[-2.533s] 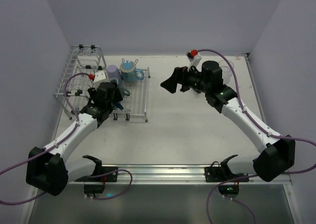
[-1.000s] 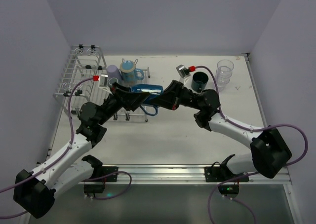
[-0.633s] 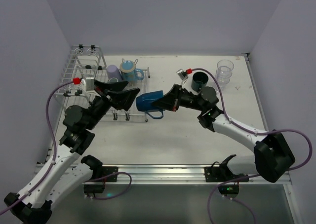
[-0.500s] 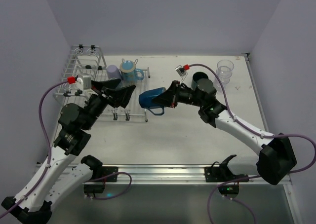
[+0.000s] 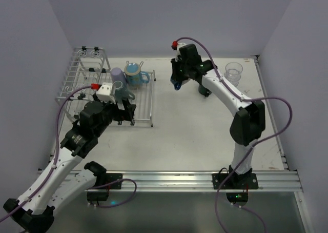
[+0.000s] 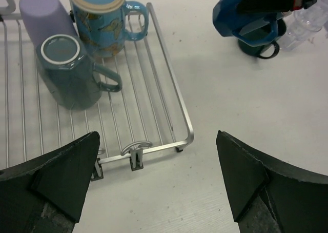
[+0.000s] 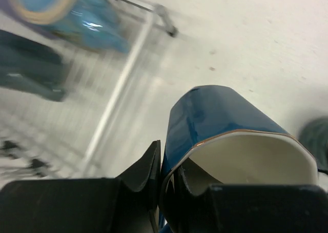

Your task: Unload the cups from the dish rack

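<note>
The silver dish rack [image 5: 146, 105] [image 6: 169, 84] holds three cups: a lavender one [image 5: 117, 74] [image 6: 43, 10], a light blue mug [image 5: 134, 73] [image 6: 100, 17] and a dark teal mug [image 6: 69, 74]. My left gripper [image 5: 125, 112] [image 6: 159, 192] is open and empty over the rack's near corner. My right gripper [image 5: 177, 78] [image 7: 169, 176] is shut on the rim of a blue cup [image 5: 177, 84] [image 7: 225, 120] [image 6: 251, 17] with a cream inside, held tilted above the table. To the right of it stands a dark teal cup [image 6: 259, 47] [image 7: 313, 135].
A clear ribbed glass [image 5: 233, 72] [image 6: 307, 22] stands at the back right near the table's corner. The rack's taller basket side [image 5: 84, 69] sits against the left wall. The right arm [image 5: 225, 92] arches high over the back of the table.
The left gripper opened and let go of the blue cup, then drew back to the rack. The right gripper kept the cup and carried it back and right, toward the dark teal cup.
</note>
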`<state>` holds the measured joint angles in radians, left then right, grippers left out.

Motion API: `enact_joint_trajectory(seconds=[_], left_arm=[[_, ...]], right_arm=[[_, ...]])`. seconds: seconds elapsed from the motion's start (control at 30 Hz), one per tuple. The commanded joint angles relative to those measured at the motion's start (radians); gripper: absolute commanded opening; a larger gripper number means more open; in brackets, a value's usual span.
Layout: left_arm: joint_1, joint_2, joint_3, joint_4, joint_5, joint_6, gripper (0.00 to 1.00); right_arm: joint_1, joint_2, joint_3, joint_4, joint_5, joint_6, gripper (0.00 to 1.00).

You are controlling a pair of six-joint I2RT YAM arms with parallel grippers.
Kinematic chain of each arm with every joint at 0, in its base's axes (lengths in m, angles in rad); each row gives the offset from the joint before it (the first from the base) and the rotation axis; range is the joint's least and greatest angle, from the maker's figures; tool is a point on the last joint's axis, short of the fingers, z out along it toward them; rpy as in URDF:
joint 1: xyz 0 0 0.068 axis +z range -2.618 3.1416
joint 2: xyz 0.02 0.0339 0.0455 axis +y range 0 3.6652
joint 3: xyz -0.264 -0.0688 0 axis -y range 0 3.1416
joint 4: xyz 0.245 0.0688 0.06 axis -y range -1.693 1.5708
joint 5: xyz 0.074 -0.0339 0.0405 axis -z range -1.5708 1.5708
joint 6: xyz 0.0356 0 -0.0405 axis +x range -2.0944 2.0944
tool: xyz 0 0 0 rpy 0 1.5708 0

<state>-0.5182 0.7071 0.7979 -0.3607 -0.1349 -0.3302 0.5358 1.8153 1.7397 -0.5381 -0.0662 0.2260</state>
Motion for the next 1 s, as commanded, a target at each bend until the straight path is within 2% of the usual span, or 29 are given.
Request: enact_joint_trajectory(seconds=[0.0, 0.2, 0.3, 0.43, 0.67, 0.73, 0.83, 0.87, 0.93, 0.97], left_arm=[[0.001, -0.001, -0.014, -0.041, -0.058, 0.042, 1.0], [0.001, 0.045, 0.011, -0.043, -0.1, 0.007, 1.0], [0.001, 0.074, 0.024, -0.043, -0.149, -0.029, 1.0], [0.001, 0.147, 0.049, -0.031, -0.192, -0.069, 1.0], [0.001, 0.27, 0.067, 0.063, -0.278, -0.104, 1.0], [0.001, 0.325, 0.072, 0.089, -0.319, -0.104, 1.0], [0.001, 0.403, 0.087, 0.127, -0.373, -0.105, 1.0], [0.001, 0.422, 0.11, 0.126, -0.385, -0.11, 1.0], [0.001, 0.463, 0.126, 0.143, -0.416, -0.113, 1.0], [0.004, 0.472, 0.129, 0.157, -0.425, -0.107, 1.0]], right_arm=[[-0.042, 0.134, 0.208, -0.201, 0.141, -0.132, 0.0], [-0.065, 0.355, 0.441, -0.309, 0.161, -0.195, 0.0], [-0.063, 0.401, 0.48, -0.326, 0.167, -0.215, 0.0], [-0.065, 0.45, 0.478, -0.326, 0.175, -0.217, 0.0], [-0.062, 0.441, 0.406, -0.27, 0.167, -0.218, 0.0], [-0.063, 0.446, 0.42, -0.281, 0.16, -0.217, 0.02], [-0.063, 0.446, 0.42, -0.289, 0.144, -0.217, 0.12], [-0.062, 0.444, 0.419, -0.292, 0.146, -0.217, 0.2], [-0.062, 0.429, 0.396, -0.283, 0.149, -0.218, 0.26], [-0.062, 0.421, 0.391, -0.278, 0.151, -0.218, 0.34]])
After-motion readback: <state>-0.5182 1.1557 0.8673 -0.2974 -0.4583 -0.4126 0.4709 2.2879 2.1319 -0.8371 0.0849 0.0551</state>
